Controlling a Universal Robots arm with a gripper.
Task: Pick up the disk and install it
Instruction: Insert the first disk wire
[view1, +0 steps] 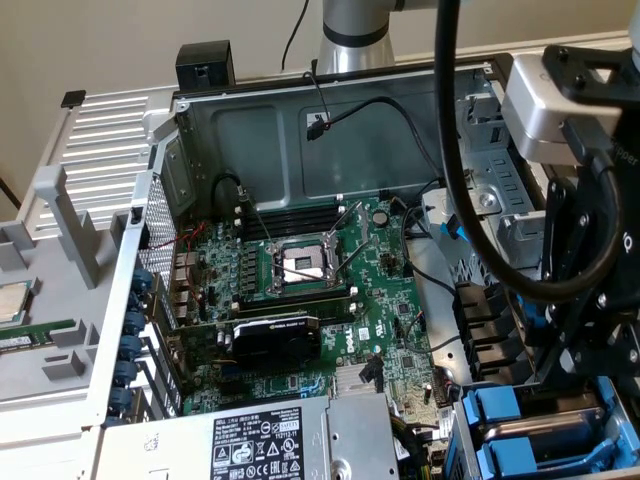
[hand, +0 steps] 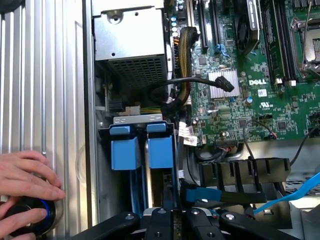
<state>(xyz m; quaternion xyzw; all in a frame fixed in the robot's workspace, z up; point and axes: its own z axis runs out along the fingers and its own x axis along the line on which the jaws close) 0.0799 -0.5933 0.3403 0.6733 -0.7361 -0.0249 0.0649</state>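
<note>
**Two blue carriers in the bay, narrow jaws on one**

Two drives stand side by side in the drive bay (hand: 103, 131), and the disk (hand: 161, 152) is the one nearer the motherboard (hand: 250, 75). It sits directly ahead of the gripper (hand: 175, 216). Its bright blue plastic carrier faces away, toward the power-supply box (hand: 131, 45), and its silver-grey metal body runs back to the black finger links. The other blue-carrier drive (hand: 124, 152) stands just beside it and parallel, on the side of the ridged panel (hand: 45, 100).

The gripper's jaws are drawn in narrow and closed on the near end of the disk, though the links partly hide the contact itself. In the exterior view the arm reaches down over the bay at the exterior view's right, with a thick black cable (view1: 455, 150) looping in front of it.

Both carriers are smooth moulded plastic with squared pull tabs at their ends. The power-supply box is grey sheet metal, and the wall facing the bay is punched with a fine grid of vent holes. The ridged panel is pale silver with long straight ribs. The motherboard is green and densely populated, and it carries a small finned silver heatsink (hand: 220, 82). The gripper's links are matte black bars with round pivot pins.

A person's hand (hand: 22, 177) rests on a round black knob (hand: 30, 215) with a glowing blue ring, set on the ridged panel.
</note>
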